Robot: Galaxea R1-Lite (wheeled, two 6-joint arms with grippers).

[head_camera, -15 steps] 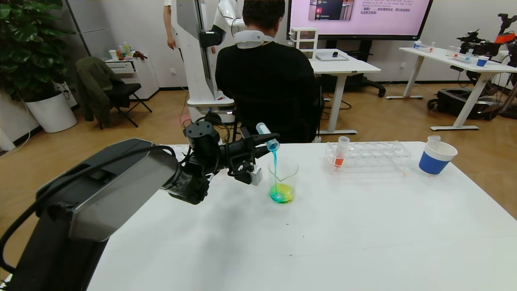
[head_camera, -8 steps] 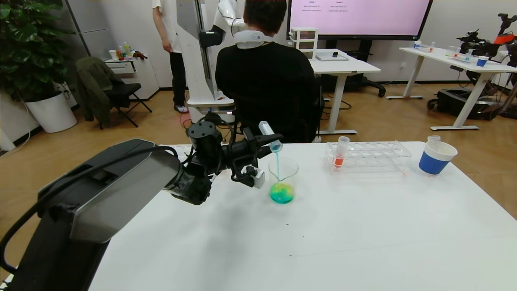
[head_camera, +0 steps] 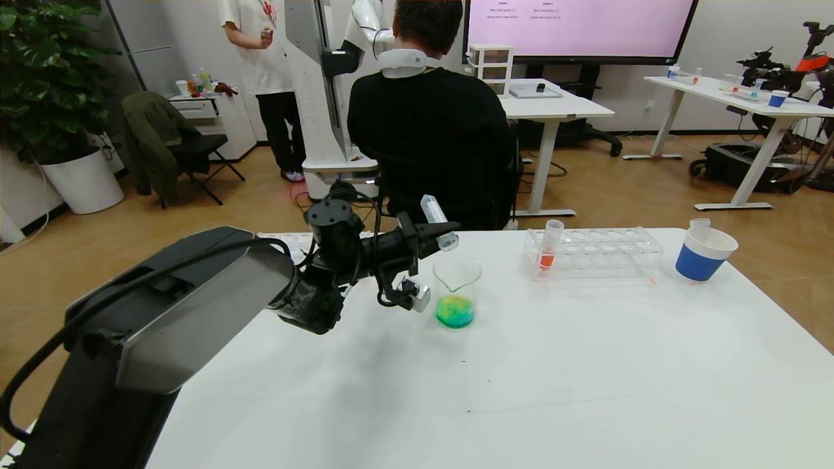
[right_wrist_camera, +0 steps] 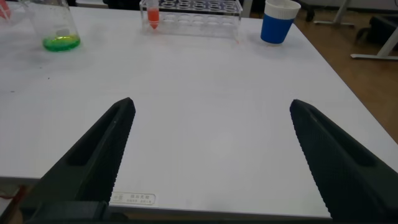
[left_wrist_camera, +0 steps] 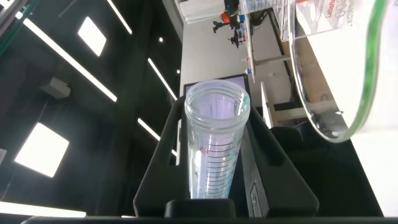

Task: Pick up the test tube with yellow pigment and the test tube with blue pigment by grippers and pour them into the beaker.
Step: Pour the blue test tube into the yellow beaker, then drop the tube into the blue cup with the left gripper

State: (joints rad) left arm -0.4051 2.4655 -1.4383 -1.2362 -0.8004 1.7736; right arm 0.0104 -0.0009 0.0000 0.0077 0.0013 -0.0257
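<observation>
Fingers (left_wrist_camera: 273, 168) of left gripper (head_camera: 435, 230) clamp emptied tube (head_camera: 438, 221) above beaker (head_camera: 457, 290).

The white table (head_camera: 586, 365) is viewed forward and downward from the head. The beaker (left_wrist_camera: 348, 74) rim is seen very close from the left wrist, looking upward along a clamped tube. From the right wrist, low over the table (right_wrist_camera: 205, 124), the same beaker (right_wrist_camera: 56, 28) is seen far off

Clear glossy glass beaker (head_camera: 457, 286), ribbed clear plastic tube (left_wrist_camera: 215, 143), matt white table (head_camera: 521, 378).
</observation>
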